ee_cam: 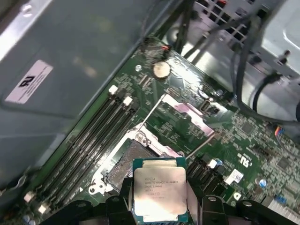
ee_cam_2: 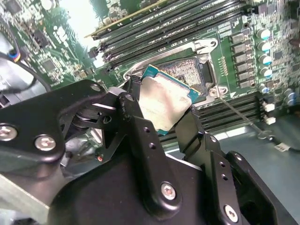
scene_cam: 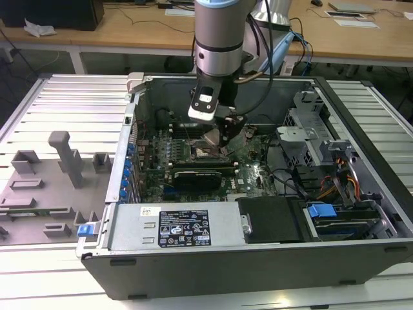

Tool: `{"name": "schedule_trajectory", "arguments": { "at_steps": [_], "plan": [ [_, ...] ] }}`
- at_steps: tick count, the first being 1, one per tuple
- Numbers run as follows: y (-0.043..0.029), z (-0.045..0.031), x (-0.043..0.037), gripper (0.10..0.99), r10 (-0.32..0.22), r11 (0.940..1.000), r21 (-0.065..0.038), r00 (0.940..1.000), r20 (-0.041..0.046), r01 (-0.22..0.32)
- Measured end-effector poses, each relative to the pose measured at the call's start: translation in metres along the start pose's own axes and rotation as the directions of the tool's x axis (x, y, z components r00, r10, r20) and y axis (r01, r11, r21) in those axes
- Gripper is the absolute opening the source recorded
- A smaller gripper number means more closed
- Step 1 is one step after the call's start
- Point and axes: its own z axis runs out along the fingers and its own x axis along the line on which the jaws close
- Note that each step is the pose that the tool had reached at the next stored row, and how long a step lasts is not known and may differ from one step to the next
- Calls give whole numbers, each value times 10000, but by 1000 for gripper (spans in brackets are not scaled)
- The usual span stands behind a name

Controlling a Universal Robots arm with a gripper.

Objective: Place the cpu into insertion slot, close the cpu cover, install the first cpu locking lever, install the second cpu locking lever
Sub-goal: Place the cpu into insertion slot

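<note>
One cpu (ee_cam: pixel 160 187) is gripped in the jaws over one insertion slot (ee_cam: pixel 123 161).

Wooden desks (scene_cam: pixel 129 32) stand behind a ribbed grey metal table (scene_cam: pixel 64 97).

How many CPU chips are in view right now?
1: the cpu, held in the gripper above the insertion slot, whose visible part lies bare; the chip hides the rest.

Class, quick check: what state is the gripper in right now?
The gripper: mostly open, holding the cpu by its edges near the insertion slot.
</note>
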Motion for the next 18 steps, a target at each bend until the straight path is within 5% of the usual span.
{"name": "schedule_trajectory", "arguments": {
  "at_steps": [5,9,12,18],
  "plan": [
    [-1,11,0,541,802,9968,-2,9968,71,-802],
    [-2,22,0,541,1497,9887,-8,9887,131,-1497],
    [-3,32,0,541,2148,9767,-17,9765,188,-2148],
    [-5,54,0,541,3417,9398,-48,9393,299,-3417]
  ]
}}
